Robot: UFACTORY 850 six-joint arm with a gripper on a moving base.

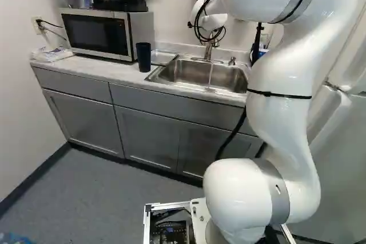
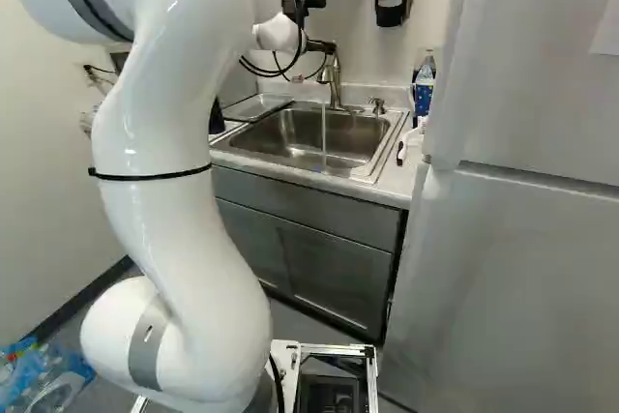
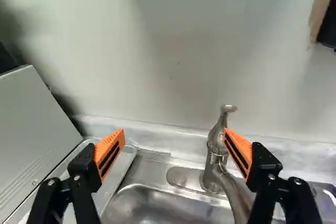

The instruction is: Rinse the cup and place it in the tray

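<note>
Spread wide, the black claw (image 2: 318, 46) has nothing between its two fingers; its ribbed orange pads (image 3: 108, 151) taper to blunt tips. One finger overlaps the curved, brushed-metal faucet (image 3: 211, 166) in the wrist view; whether they touch, I can't tell. A clear thread of water (image 2: 324, 132) falls from the spout into the sink (image 1: 189, 75), a smooth steel basin with rounded corners. Left of it lies a shallow, thin-rimmed tray (image 1: 162, 58). The cup (image 1: 143, 57), a dark, smooth tumbler widening toward its mouth, stands upright on the pale, faintly mottled countertop (image 1: 121, 73), near the tray's left side and just right of the boxy, metallic microwave (image 1: 94, 31).
</note>
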